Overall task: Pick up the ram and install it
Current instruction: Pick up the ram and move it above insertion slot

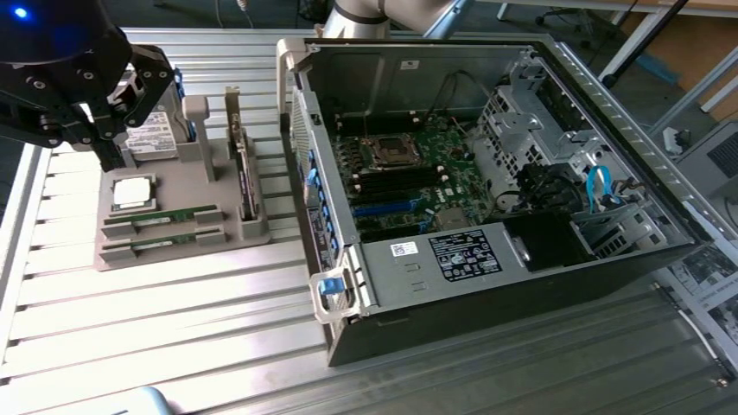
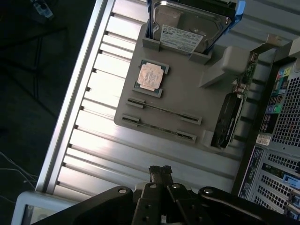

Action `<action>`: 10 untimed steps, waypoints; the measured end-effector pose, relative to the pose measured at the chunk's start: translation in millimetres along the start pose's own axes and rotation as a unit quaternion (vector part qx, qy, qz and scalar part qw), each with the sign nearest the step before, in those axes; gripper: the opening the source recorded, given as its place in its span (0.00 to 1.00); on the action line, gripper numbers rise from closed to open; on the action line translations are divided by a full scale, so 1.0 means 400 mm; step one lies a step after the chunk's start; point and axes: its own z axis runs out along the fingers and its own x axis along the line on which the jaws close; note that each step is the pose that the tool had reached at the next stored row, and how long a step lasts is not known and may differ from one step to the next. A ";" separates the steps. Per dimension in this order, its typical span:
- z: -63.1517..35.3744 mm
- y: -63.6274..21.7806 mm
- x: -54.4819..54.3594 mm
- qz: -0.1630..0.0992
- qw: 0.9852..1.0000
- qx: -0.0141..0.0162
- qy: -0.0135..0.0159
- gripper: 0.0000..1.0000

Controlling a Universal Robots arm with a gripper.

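No wording is legible on the hard drive label (image 2: 180, 40) (nor the computer's black sticker (image 1: 465, 257)).

Table (image 1: 173, 294) was ribbed bare metal, softly shiny; holder tray (image 1: 185, 186) matt grey plastic; hard drive (image 2: 187, 23) polished metal with a paper label; computer case (image 1: 381, 78) plain sheet metal inside.

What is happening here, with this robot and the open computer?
A robot arm's end effector, shut and holding nothing, hangs near the grey tray beside the open computer case. The two ram sticks lie in their tray slots, next to the processor chip and the hard drive. No ram has been picked up yet.
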 end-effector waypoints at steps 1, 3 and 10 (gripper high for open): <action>0.000 0.000 0.000 -0.002 1.000 0.000 0.000 0.11; 0.000 0.000 0.000 -0.007 1.000 0.000 0.000 0.11; 0.000 0.000 0.000 -0.022 1.000 0.000 0.001 0.11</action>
